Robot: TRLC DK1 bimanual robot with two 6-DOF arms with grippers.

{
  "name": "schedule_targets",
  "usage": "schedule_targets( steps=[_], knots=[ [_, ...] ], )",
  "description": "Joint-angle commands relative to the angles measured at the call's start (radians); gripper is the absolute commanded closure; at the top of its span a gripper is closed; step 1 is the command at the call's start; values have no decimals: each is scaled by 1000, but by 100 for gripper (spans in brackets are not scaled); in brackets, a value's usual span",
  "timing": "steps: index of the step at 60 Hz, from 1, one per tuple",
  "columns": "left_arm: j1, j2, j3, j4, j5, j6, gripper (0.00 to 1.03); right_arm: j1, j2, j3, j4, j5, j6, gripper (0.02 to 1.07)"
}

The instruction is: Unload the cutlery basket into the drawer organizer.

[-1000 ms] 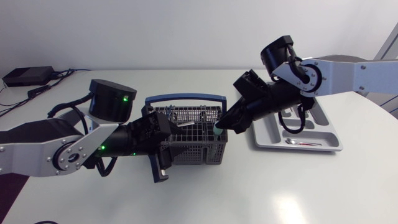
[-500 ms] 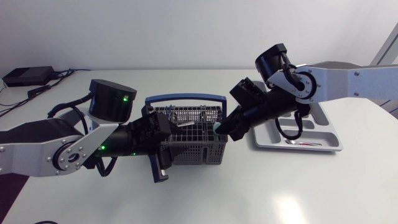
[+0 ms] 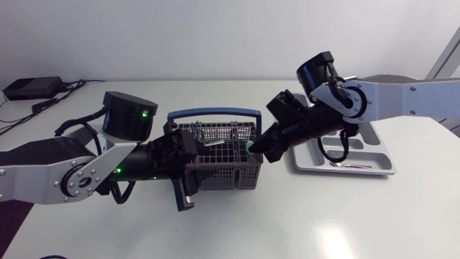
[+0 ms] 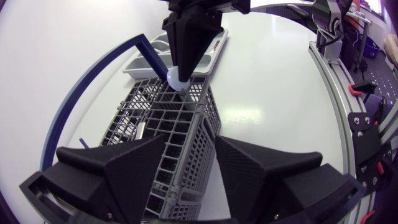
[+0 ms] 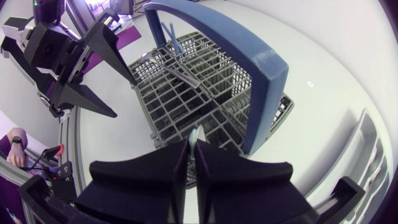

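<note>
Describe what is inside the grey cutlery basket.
In the cutlery basket, metal cutlery lies across the cells, and the right end effector pinches a pale utensil at one corner. Mesh walls hide lower ends.

The right arm (image 3: 359,97) has barely moved. The right gripper (image 3: 254,148), pinching a pale handle (image 5: 198,134), has shifted slightly at the basket's right end.

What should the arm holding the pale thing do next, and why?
Probably lift straight up: the right gripper is shut on a pale handle whose other end is down in the cutlery basket, which the left gripper holds.
</note>
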Motion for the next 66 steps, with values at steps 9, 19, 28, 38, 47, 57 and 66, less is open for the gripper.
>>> schedule_targets(
  steps=[9,19,28,38,47,57,66],
  knots=[
    [9,17,-24,8,12,18,38,-10,-72,-43,18,-28,38,102],
    [9,18,-24,9,13,18,38,-24,-98,-48,20,-74,45,102],
    [9,21,-24,9,13,20,38,-32,-118,-45,20,-83,51,102],
    [9,21,-25,9,13,18,38,-33,-140,-45,12,-95,53,102],
    [9,21,-27,9,13,18,38,-32,-169,-63,16,-100,48,102],
    [7,23,-30,9,13,17,38,-32,-204,-83,23,-98,45,102],
    [3,24,-30,9,13,17,38,-25,-215,-109,41,-97,44,102]
  ],
)
